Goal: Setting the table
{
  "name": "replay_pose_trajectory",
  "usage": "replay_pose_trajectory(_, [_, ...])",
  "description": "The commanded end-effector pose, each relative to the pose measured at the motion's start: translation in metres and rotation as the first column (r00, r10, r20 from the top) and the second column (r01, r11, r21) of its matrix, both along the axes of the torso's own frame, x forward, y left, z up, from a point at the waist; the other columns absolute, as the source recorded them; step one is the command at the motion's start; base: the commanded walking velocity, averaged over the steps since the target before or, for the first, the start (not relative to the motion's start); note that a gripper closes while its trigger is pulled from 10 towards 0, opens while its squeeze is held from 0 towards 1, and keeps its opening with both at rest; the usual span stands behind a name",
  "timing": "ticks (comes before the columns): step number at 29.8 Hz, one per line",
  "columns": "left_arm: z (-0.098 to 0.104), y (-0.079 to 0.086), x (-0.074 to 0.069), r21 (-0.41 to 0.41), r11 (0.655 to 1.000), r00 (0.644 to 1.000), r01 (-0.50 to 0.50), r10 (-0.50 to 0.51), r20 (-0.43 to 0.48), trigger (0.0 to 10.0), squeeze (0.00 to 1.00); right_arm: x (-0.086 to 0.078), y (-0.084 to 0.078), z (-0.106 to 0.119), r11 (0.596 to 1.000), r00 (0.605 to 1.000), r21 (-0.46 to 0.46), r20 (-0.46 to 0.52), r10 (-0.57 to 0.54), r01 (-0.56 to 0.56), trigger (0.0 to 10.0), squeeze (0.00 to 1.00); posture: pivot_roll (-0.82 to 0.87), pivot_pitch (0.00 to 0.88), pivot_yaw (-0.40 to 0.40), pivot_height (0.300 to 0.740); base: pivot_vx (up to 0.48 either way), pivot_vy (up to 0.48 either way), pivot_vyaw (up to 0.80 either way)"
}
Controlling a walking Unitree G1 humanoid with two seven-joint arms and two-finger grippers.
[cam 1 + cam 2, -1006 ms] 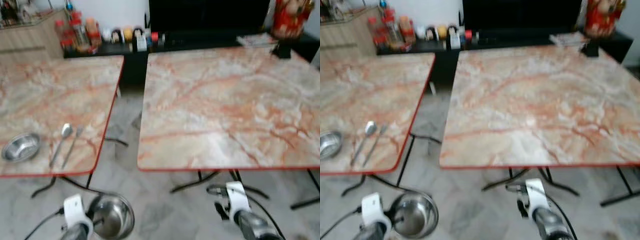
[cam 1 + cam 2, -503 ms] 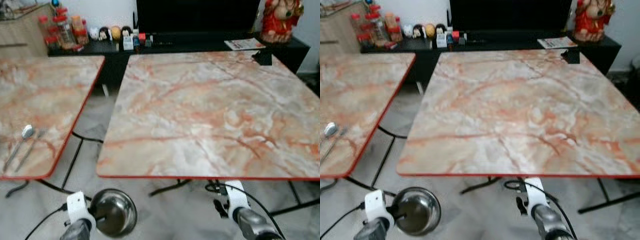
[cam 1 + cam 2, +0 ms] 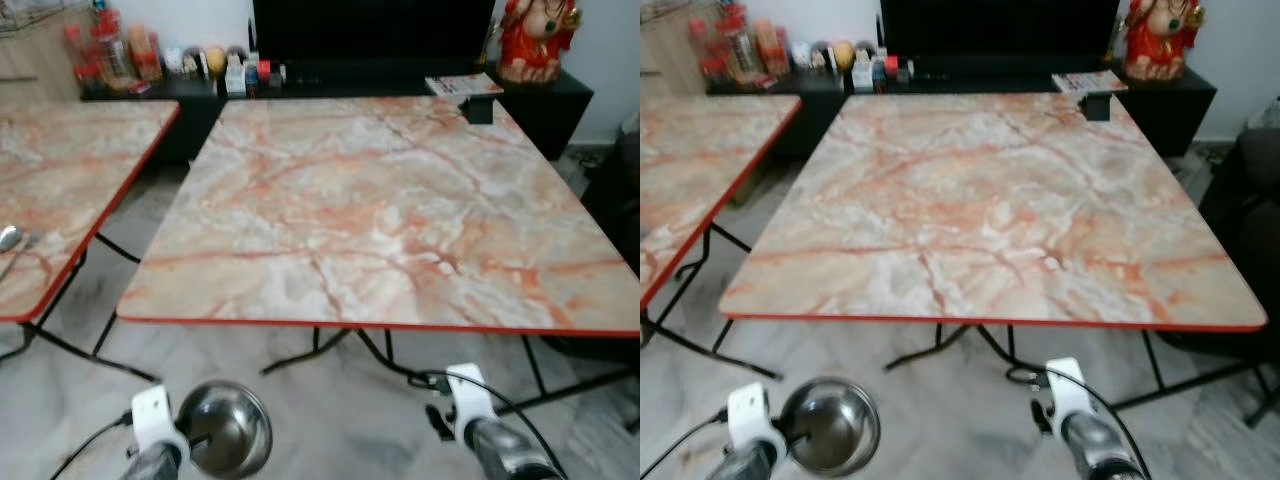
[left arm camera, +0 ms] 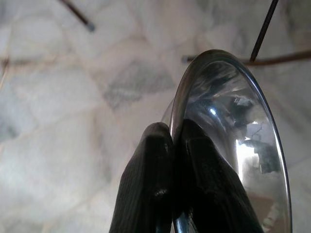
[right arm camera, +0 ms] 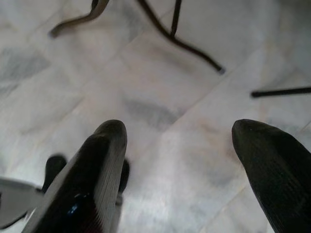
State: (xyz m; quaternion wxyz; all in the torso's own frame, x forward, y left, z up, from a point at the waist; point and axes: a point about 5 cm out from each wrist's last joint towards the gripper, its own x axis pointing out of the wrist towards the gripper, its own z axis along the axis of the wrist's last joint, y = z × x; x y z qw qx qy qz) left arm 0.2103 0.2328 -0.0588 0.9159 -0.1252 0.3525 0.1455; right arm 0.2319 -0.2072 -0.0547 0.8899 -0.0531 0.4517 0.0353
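Left wrist view shows the left gripper [image 4: 172, 145] pinching the rim of the steel bowl [image 4: 233, 145], low before the marble table [image 3: 380, 220]. The bowl should rise level above the table's red edge, then go down gently. The right gripper [image 5: 180, 160] hangs wide apart, holding nothing.

No legible text noted. Labels on the bottles [image 3: 112, 52] behind the left table [image 3: 70, 170] are too blurred.

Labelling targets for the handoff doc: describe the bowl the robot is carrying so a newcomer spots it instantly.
Start at the big marble-patterned table with the red edge straight ahead, then look down to the floor side of its near edge, on the robot's left. There the left pincer is clamped on the rim of a steel bowl, the one round shiny thing held in the air.
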Motion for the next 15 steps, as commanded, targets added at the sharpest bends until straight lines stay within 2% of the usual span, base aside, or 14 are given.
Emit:
replay_pose_trajectory(1, [0.0032, 0.0047, 0.0033, 0.022, 1.000, 1.000, 0.014, -0.014, 0.005, 10.0, 0.00, 0.0027, 0.0011, 0.0015, 1.000, 1.000, -0.001, 0.003, 0.001, -0.001, 10.0, 0.00, -0.06, 0.034, 0.048, 0.740, 0.000, 0.000, 0.00])
replay_pose_trajectory(9, [0.0036, 0.0033, 0.0042, 0.025, 0.999, 1.000, 0.023, -0.023, 0.012, 10.0, 0.00, 0.0021, -0.0004, 0.0011, 0.998, 0.998, 0.009, 0.007, -0.058, 0.058, 10.0, 0.00, -0.06, 0.032, 0.048, 0.740, 0.000, 0.000, 0.00])
replay_pose_trajectory(15, [0.0035, 0.0033, 0.0039, 0.033, 0.999, 0.999, 0.031, -0.031, 0.010, 10.0, 0.00, 0.0021, -0.0009, 0.0012, 0.998, 0.998, -0.001, 0.005, -0.057, 0.057, 10.0, 0.00, -0.06, 0.032, 0.048, 0.740, 0.000, 0.000, 0.00])
